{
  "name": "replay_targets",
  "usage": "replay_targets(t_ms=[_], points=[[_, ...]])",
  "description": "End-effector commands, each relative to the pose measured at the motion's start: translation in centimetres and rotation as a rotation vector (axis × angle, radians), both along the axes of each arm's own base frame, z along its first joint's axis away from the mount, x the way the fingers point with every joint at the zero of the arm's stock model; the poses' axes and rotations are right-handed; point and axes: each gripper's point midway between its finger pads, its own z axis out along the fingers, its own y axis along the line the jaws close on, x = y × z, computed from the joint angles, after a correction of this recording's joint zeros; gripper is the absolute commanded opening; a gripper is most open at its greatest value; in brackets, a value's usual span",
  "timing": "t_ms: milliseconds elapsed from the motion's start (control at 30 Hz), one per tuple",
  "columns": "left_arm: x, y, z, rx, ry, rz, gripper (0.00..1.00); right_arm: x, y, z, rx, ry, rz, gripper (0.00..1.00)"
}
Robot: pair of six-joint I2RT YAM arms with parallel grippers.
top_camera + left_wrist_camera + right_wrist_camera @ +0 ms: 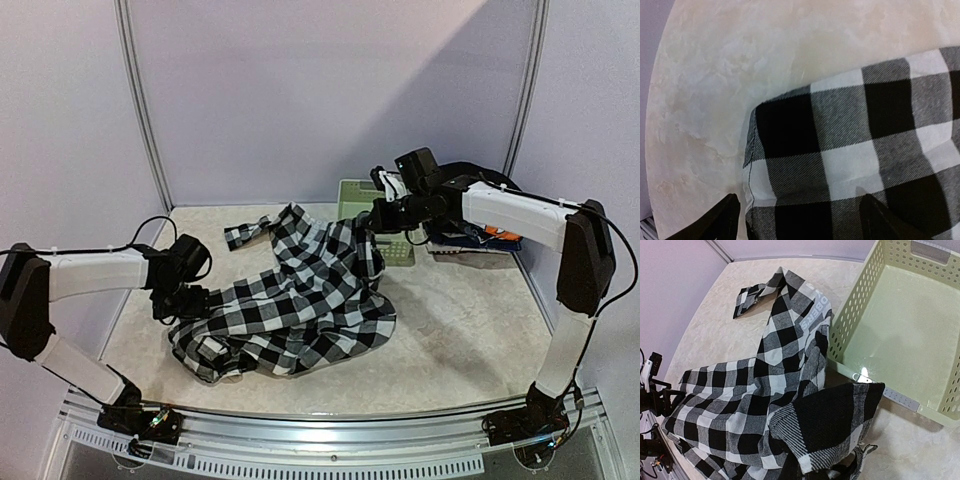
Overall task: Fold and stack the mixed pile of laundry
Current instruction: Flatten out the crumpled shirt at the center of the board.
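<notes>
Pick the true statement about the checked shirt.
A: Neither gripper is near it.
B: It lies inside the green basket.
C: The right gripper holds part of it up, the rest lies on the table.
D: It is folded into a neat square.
C: the right gripper is shut on a raised fold of the checked shirt, whose rest sprawls over the table beside the basket.
</notes>
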Motion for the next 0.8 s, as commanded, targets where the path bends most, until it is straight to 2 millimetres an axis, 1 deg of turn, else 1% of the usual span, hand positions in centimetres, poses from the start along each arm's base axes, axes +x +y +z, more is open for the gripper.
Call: replay_targets(t_ms=[0,100,200,300,367,400,433,467,533,600,633,667,733,767], points=[[-1.4,0.3,-1.0,-0.069,-0.035,0.105,0.82,-0.2,0.3,0.0,0.018,-0.002,0.019,0.00],[-1.6,0.7,-2.0,-0.111,-0.054,0.149,0.80,-0.3,0.6,-0.1,0.026,0.006,0.030,0.00],[-1.4,1.3,-3.2,-0.162,-0.073,0.202,0.81,-0.4,0.9,-0.1,0.036,0.012,0.041,0.00],[-0.8,1.0,-4.1,-0.237,-0.098,0.228,0.80,-0.5,0.9,-0.3,0.033,0.021,0.046,0.00],[-0.5,0.7,-4.6,-0.263,-0.104,0.238,0.76,-0.6,0.8,-0.4,0.028,0.023,0.047,0.00],[-0.3,0.6,-4.8,-0.269,-0.105,0.241,0.72,-0.6,0.8,-0.5,0.025,0.024,0.049,0.00],[-0.2,0.6,-5.0,-0.273,-0.109,0.243,0.66,-0.7,0.8,-0.6,0.024,0.027,0.049,0.00],[0.1,0.5,-5.0,-0.279,-0.120,0.244,0.57,-0.7,0.8,-0.6,0.023,0.027,0.051,0.00],[0.7,0.2,-4.6,-0.295,-0.148,0.234,0.31,-0.7,0.7,-0.7,0.021,0.030,0.051,0.00],[1.3,0.3,-3.5,-0.287,-0.176,0.221,0.12,-0.8,0.6,-0.9,0.016,0.034,0.052,0.00],[1.5,0.5,-2.6,-0.269,-0.192,0.215,0.05,-0.9,0.6,-0.9,0.013,0.036,0.053,0.00],[1.8,0.8,-1.4,-0.252,-0.211,0.208,0.01,-0.9,0.6,-0.9,0.013,0.036,0.055,0.00],[2.1,1.5,0.9,-0.202,-0.240,0.196,0.00,-1.0,0.5,-0.7,0.013,0.038,0.055,0.00],[2.4,1.9,2.4,-0.179,-0.262,0.192,0.00,-1.1,0.5,-0.5,0.014,0.037,0.057,0.00]])
